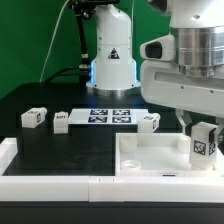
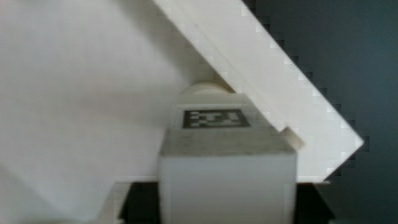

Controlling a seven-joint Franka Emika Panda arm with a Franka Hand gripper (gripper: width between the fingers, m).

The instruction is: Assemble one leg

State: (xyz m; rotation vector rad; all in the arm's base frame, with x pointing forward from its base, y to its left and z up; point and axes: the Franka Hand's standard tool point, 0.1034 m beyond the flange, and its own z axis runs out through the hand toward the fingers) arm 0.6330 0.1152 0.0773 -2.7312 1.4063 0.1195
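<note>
My gripper (image 1: 204, 128) is shut on a leg (image 1: 205, 141), a small white block with a black-and-white tag facing the camera. It holds the leg upright over the right-hand corner of the large white panel (image 1: 150, 158). In the wrist view the leg (image 2: 221, 150) fills the middle between my dark fingers (image 2: 143, 202), and its tagged end sits against the panel's raised rim (image 2: 267, 75) near a corner. Whether the leg touches the panel floor I cannot tell. Three more legs lie on the black table: one at the far left (image 1: 33, 117), one beside it (image 1: 60, 121), one by the panel (image 1: 149, 122).
The marker board (image 1: 110, 115) lies flat behind the loose legs. The arm's white base (image 1: 112, 55) stands behind it. A white border (image 1: 45, 183) runs along the table's front and left edges.
</note>
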